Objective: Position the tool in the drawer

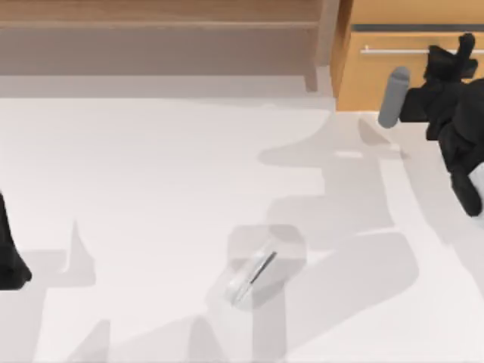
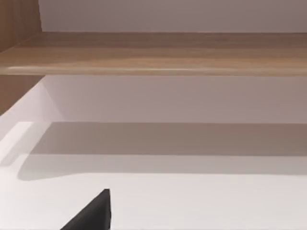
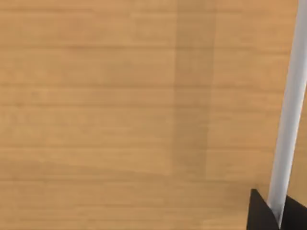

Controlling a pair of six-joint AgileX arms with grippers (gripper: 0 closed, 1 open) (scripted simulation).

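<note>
Tool [image 1: 253, 276] placement: we find the slim silvery-grey piece lying flat on the white table [image 1: 151, 189], in the front half a little right of centre, its dark stripe running along one long edge. It sits well apart from both grippers and from the drawer.

Drawer [image 1: 378, 76] location: at the far right corner of the table, with its orange-brown wooden front and thin silver bar handle [image 1: 393, 51] facing us. A paler grey-brown shelf unit [image 1: 166, 38] stands to its left along the far edge.

Our right gripper [image 1: 454, 57] is up against the drawer front at the handle. In the right wrist view the handle [image 3: 290, 120] passes between two dark fingertips [image 3: 261, 213] close to the wood; the fingers appear to sit on either side of the bar, but we cannot tell whether they are pressed onto it. A matte grey cylinder [image 1: 393, 97] with a rounded end appears to be part of this arm.

Our left arm [image 1: 9, 249] is parked at the table's left edge; its fingers' state cannot be told.
</note>
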